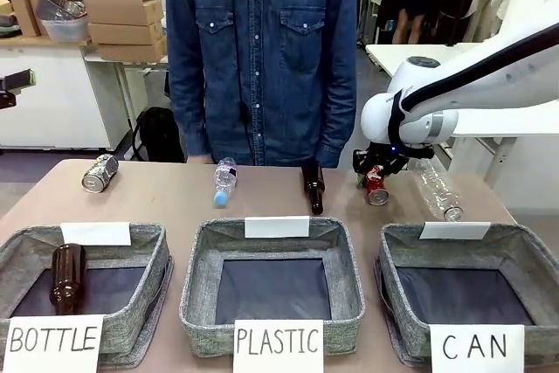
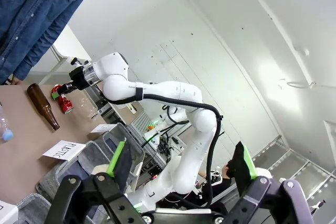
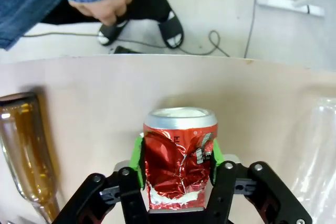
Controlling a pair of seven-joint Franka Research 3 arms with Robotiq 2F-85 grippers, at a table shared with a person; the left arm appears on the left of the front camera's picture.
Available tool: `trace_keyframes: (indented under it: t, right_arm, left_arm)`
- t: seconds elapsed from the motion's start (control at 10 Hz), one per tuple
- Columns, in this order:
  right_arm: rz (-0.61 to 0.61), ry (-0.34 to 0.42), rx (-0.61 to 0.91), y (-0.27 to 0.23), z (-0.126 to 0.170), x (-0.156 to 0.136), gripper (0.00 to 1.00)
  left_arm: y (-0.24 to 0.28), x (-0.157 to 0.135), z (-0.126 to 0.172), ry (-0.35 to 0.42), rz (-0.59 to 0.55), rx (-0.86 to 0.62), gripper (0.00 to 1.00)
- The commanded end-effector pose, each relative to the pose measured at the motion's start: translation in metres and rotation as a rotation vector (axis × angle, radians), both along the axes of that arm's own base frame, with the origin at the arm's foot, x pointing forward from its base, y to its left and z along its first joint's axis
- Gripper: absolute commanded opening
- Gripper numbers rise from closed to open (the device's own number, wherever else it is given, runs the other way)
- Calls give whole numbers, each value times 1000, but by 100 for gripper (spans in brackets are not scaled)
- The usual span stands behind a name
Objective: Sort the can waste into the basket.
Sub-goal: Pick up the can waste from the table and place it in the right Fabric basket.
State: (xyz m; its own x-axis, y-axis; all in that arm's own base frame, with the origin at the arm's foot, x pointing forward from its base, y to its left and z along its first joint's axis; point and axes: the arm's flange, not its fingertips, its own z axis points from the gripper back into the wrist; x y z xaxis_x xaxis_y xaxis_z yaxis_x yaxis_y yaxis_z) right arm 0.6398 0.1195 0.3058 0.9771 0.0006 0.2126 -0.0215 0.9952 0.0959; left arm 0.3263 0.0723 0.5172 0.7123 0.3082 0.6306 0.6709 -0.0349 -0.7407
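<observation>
While the front camera gives me the whole pale brown table (image 1: 175, 207), what it lays out best is the three grey woven-fabric rectangular baskets along my edge. The one with the white "CAN" sign, the CAN basket (image 1: 534, 261), sits at my right. My white right arm (image 1: 489, 85) reaches over the table's far right. From here the right gripper (image 1: 376, 177) is only a dark shape on the crumpled shiny red metal can (image 1: 377, 189). That can sits between a brown glass bottle (image 1: 314, 186) and a clear plastic bottle (image 1: 435, 188), both lying down. The right wrist camera settles it: both green pads (image 3: 137, 161) press the can's dented sides, so the right gripper is clamped on it. The left wrist camera shows the left gripper (image 2: 181, 157) spread wide. At far left, the silvery-grey metal can (image 1: 100, 173) lies on its side, well apart from the CAN basket.
</observation>
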Motion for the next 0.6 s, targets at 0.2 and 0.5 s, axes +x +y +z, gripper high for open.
trace_keyframes:
  t: [0.2, 0.5]
  right_arm:
    - [-41, 1, -33, 3, 5, 5, 0]
    - [-54, 2, -27, 2, 7, 5, 34]
  left_arm:
    - [-1, 0, 3, -30, 4, -18, 100]
    - [-1, 0, 3, -30, 4, -18, 100]
